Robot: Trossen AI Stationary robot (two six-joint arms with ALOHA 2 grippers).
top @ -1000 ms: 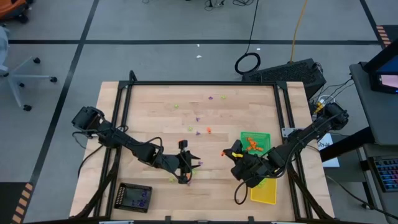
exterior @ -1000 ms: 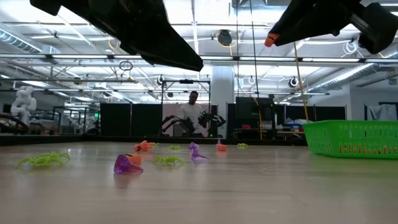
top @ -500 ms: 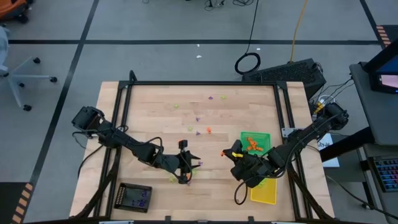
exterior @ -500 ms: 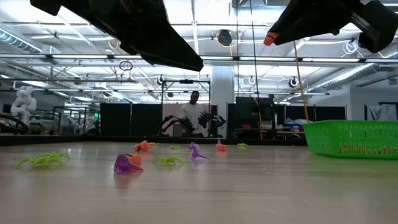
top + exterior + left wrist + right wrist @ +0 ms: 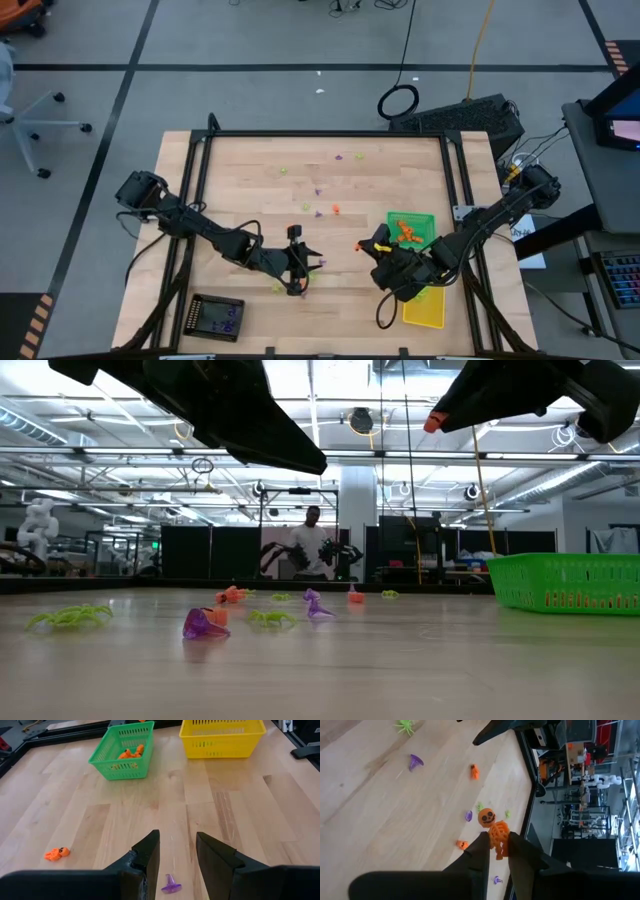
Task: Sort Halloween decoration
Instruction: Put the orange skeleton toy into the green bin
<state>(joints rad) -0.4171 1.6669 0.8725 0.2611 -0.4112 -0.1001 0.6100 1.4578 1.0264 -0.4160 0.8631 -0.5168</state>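
Orange plastic is what I carry: a small pumpkin-headed skeleton (image 5: pixel 494 831) pinched by its legs between the fingers of my right gripper (image 5: pixel 496 851), held in the air just beside the green basket (image 5: pixel 428 218) where other orange pieces (image 5: pixel 131 753) already lie; the grip catches only its lower end, so I judge it could twist or slip out before I am over the basket, and it is light enough to bounce off the rim onto the wooden table (image 5: pixel 250 170); the yellow basket (image 5: pixel 424 310) sits close by, so a poor release could land it in the wrong one; my right arm reaches in from the table's right edge, folded low; my left gripper (image 5: pixel 177 855) hangs over a purple witch hat (image 5: pixel 170 884), fingers parted and empty; other trinkets lie scattered across the table's middle and far part.
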